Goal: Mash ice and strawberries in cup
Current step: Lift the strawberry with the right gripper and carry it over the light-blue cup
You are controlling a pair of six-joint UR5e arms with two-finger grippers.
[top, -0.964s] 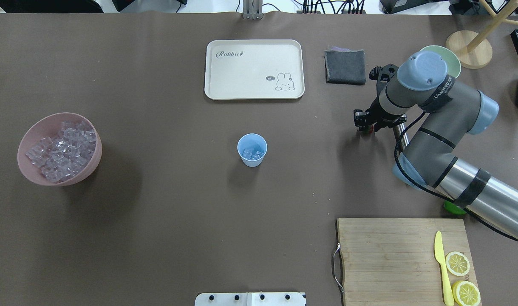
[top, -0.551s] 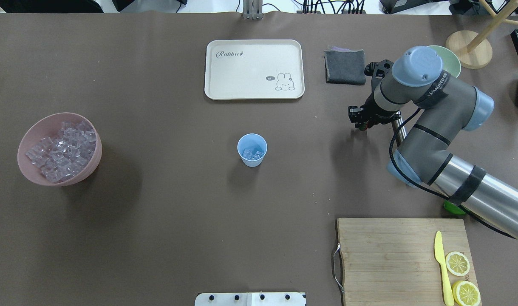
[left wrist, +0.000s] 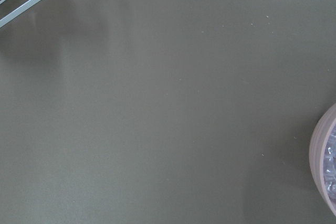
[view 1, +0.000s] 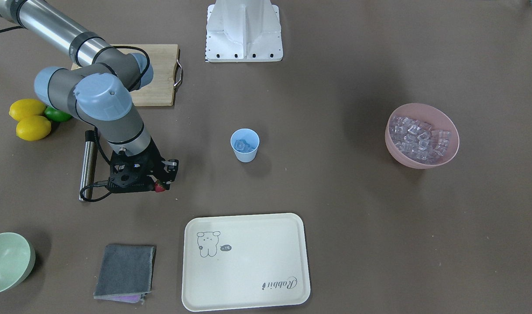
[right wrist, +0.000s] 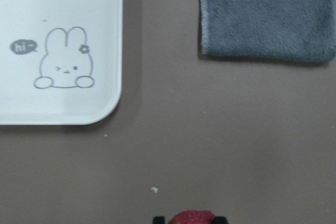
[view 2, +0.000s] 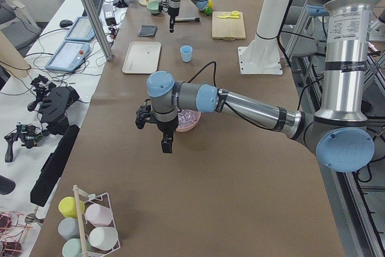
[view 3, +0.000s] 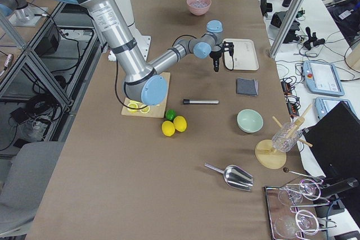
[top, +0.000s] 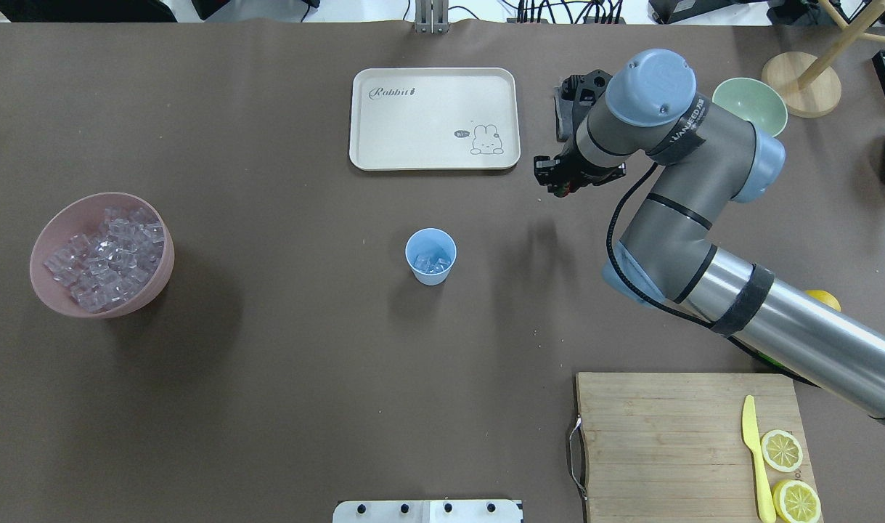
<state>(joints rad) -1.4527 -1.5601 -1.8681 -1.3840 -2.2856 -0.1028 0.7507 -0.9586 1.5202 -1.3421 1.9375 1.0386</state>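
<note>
Right tool (view 1: pixel 160 185), pinching the strawberry (right wrist: pixel 193 217), has moved nearer the tray (top: pixel 427 123); left tool (view 2: pixel 166 146) grip: empty, open or closed cannot tell

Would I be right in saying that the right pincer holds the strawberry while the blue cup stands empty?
Not quite: the cup already holds ice, as the overhead view shows. The right pincer does hold the strawberry.

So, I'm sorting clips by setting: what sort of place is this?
Likely a robotics lab staged as a drink-prep bench: left arm and right arm at a covered table, an operators' desk with tablets, and props: the cup, a bowl of ice, a strawberry in the right gripper.
</note>
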